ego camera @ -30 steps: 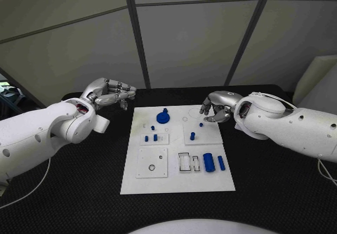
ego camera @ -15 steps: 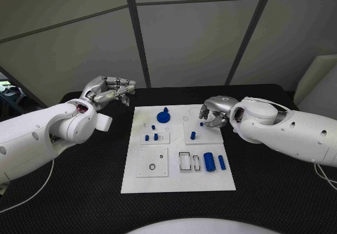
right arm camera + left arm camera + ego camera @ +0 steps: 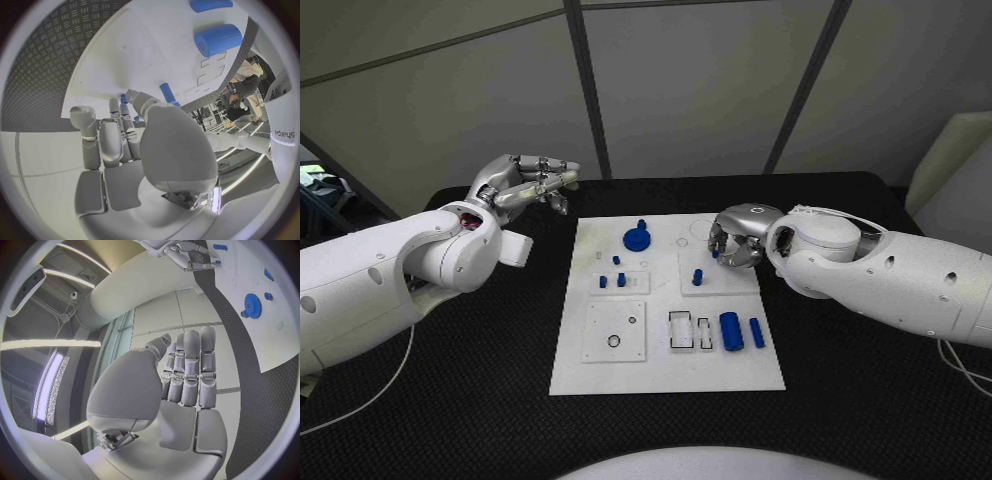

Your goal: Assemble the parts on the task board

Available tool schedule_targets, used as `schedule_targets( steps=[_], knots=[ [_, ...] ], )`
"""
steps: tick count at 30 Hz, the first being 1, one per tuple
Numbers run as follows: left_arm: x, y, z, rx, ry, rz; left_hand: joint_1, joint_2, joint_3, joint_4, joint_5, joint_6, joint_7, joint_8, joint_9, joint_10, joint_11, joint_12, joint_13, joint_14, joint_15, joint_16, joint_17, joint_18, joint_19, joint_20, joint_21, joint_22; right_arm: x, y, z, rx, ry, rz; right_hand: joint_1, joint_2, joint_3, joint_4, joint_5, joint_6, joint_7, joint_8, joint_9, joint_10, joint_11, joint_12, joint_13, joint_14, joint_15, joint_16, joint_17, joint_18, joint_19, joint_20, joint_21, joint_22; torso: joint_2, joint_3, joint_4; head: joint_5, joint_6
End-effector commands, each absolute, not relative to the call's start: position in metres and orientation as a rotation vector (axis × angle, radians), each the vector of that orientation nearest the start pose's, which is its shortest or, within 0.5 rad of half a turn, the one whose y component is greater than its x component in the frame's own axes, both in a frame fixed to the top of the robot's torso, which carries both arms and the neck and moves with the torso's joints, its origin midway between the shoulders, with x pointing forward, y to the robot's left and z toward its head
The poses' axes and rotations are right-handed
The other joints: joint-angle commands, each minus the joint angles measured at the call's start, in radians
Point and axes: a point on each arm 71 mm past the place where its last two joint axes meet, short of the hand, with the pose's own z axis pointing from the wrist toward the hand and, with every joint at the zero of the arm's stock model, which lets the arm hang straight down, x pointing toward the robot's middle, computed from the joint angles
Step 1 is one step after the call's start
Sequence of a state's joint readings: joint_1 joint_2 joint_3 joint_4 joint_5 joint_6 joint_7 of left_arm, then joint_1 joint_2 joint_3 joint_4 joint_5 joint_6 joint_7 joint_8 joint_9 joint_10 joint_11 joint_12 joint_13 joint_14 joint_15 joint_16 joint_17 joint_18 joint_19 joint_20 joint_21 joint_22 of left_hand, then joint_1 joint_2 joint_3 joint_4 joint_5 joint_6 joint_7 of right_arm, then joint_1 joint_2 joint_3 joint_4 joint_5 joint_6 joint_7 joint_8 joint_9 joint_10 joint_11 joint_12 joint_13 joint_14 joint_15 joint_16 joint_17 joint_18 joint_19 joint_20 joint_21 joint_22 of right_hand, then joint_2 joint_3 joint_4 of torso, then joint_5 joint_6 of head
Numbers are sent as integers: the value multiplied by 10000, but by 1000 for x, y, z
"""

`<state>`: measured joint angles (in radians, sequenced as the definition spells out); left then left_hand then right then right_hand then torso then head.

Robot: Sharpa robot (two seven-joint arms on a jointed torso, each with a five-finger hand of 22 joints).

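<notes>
Task board (image 3: 668,345) sits centre frame on the black table (image 3: 877,390). Blue gear (image 3: 636,239) at its upper part, small pegs (image 3: 612,281) mid-left, upright peg (image 3: 697,277) mid-right, large cylinder (image 3: 730,326) and smaller pin (image 3: 756,333) lying lower right. Right hand (image 3: 734,238) over the board's upper right edge, fingers curled, nothing visibly held. Left hand (image 3: 527,186) raised upper left, off the board, fingers loosely bent, empty.
</notes>
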<state>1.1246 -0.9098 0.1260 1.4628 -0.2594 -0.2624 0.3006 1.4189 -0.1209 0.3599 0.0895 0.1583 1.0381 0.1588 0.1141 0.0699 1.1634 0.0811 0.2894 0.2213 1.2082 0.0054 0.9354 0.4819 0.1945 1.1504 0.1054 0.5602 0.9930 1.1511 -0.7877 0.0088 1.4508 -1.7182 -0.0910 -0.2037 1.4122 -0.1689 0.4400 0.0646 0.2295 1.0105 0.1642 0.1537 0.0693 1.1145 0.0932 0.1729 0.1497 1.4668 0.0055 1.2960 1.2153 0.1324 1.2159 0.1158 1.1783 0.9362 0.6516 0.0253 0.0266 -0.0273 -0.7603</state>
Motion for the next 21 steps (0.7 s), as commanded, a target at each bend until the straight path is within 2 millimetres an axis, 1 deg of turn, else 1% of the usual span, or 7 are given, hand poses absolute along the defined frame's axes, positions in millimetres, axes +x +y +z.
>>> schedule_targets(
  steps=[1, 6, 11, 16, 19, 21],
  knots=[
    [504, 259, -157, -9412, 13918, -14365, 93, -18, -14, -52, 54, 53, 16, 60, -12, -66, -19, 66, 10, 65, -22, -57, -16, -118, 49, 5, -34, -14, 495, -193, -210, -4016, 18123, 3811, 74, 29, 99, -30, 34, 152, -12, -19, 20, 160, -21, 80, -28, 414, 9, 94, 51, -77, 99, -33, 93, 107, 0, -2, 1, 16, -16],
    [505, 259, -158, -9425, 13935, -14361, 95, -15, -15, -57, 55, 44, 32, 62, -13, -85, -10, 85, 18, 71, -16, -65, -26, -120, 52, 7, -41, -18, 494, -191, -214, -4060, 18204, 3864, 82, 110, 203, -112, 49, 373, -87, 11, 37, 417, -102, 139, -58, 421, -52, 153, 101, -103, 174, -82, 221, 276, 3, 7, -4, 47, -35],
    [505, 258, -158, -9430, 13934, -14355, 97, -15, -16, -60, 55, 37, 41, 63, -15, -97, -3, 97, 22, 74, -13, -71, -32, -122, 54, 8, -45, -21, 493, -189, -215, -4087, 18249, 3893, 91, 216, 269, -197, 65, 604, -163, 55, 59, 646, -182, 181, -67, 421, -115, 164, 90, -126, 238, -136, 332, 425, -4, 1, -10, 37, -40],
    [505, 258, -158, -9431, 13937, -14358, 104, -15, -16, -67, 56, 30, 48, 64, -16, -108, 2, 109, 27, 78, -9, -76, -38, -123, 57, 9, -49, -23, 493, -188, -216, -4071, 18195, 3836, 84, 338, 295, -293, 50, 869, -251, 113, 90, 888, -271, 216, -69, 421, -186, 149, 36, -150, 303, -200, 445, 575, -7, 1, -3, 29, -55],
    [505, 258, -158, -9434, 13938, -14354, 104, -15, -16, -67, 56, 30, 48, 64, -16, -108, 2, 109, 27, 78, -9, -76, -38, -123, 57, 9, -49, -23, 494, -187, -215, -4037, 17998, 3751, 111, 466, 330, -351, 12, 1030, -307, 158, 115, 1024, -324, 236, -63, 423, -232, 150, 19, -165, 349, -239, 515, 671, -7, 1, -3, 29, -55],
    [505, 258, -158, -9434, 13938, -14354, 104, -15, -16, -67, 56, 30, 48, 64, -16, -108, 2, 109, 27, 78, -9, -76, -38, -123, 57, 9, -49, -23, 494, -187, -214, -3995, 17824, 3721, 176, 592, 414, -431, -149, 1132, -340, 177, 131, 1127, -359, 242, -60, 428, -268, 157, 13, -178, 388, -276, 574, 751, -8, 0, -7, 24, -52]
  ],
)
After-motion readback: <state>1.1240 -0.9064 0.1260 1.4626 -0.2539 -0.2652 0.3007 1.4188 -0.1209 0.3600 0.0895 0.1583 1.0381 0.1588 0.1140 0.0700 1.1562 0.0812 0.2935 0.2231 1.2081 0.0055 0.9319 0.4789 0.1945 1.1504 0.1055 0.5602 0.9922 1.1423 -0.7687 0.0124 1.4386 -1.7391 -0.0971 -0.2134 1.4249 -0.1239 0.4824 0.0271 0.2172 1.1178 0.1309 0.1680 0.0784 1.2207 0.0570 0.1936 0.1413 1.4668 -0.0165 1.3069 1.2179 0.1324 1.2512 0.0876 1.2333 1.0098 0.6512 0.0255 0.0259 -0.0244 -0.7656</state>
